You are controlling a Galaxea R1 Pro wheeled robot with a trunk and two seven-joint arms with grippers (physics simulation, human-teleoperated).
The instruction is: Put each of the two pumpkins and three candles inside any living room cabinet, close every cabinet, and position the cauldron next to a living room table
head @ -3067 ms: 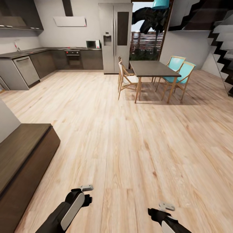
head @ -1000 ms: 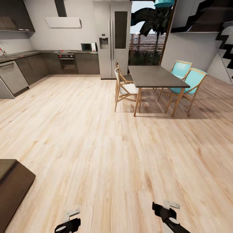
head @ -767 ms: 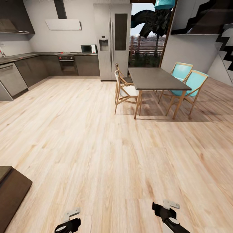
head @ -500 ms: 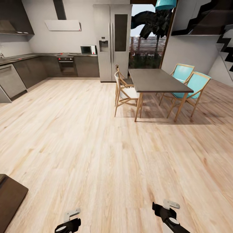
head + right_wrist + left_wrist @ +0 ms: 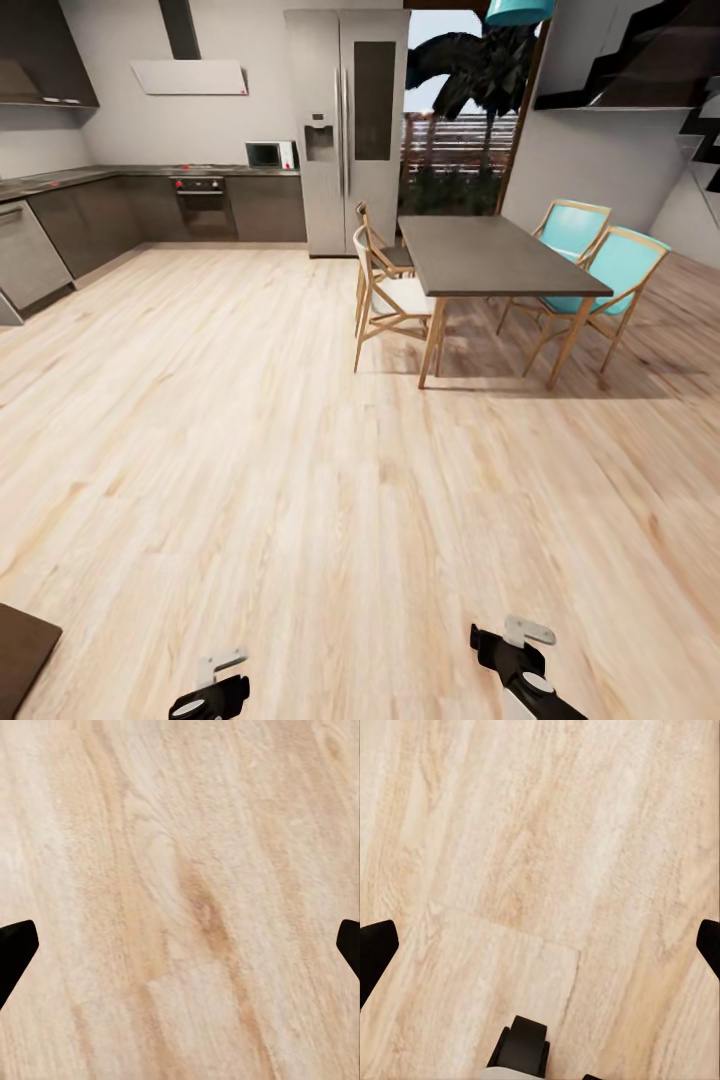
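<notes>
**Robot on open wood floor facing the kitchen and dining area**

At the far left of the head view, a corner of the dark-brown cabinet point(image 5: 18, 645) shows at the lower edge. Above it, along the left wall, runs the kitchen bench point(image 5: 60, 180) with dark cupboards beneath, an oven point(image 5: 203, 203) and a microwave point(image 5: 268, 154) near the tall steel fridge point(image 5: 345, 130).

The left gripper point(image 5: 218, 682) hangs low over the pale wood floor point(image 5: 250, 450). In the left wrist view its fingers point(image 5: 375, 952) sit at opposite edges of the picture, spread wide, with bare floorboards between them.

Right of centre stands a dark-topped dining table point(image 5: 495, 255) on wooden legs, with pale wooden chairs point(image 5: 385, 290) on its near-left side and two turquoise chairs point(image 5: 600, 270) on its right. Behind it a doorway gives onto dark palm leaves point(image 5: 475, 65).

The right gripper point(image 5: 510, 645) hangs over the floor at the lower right. In the right wrist view its fingers point(image 5: 16, 945) are likewise spread wide apart, holding nothing, floorboards beneath.
</notes>
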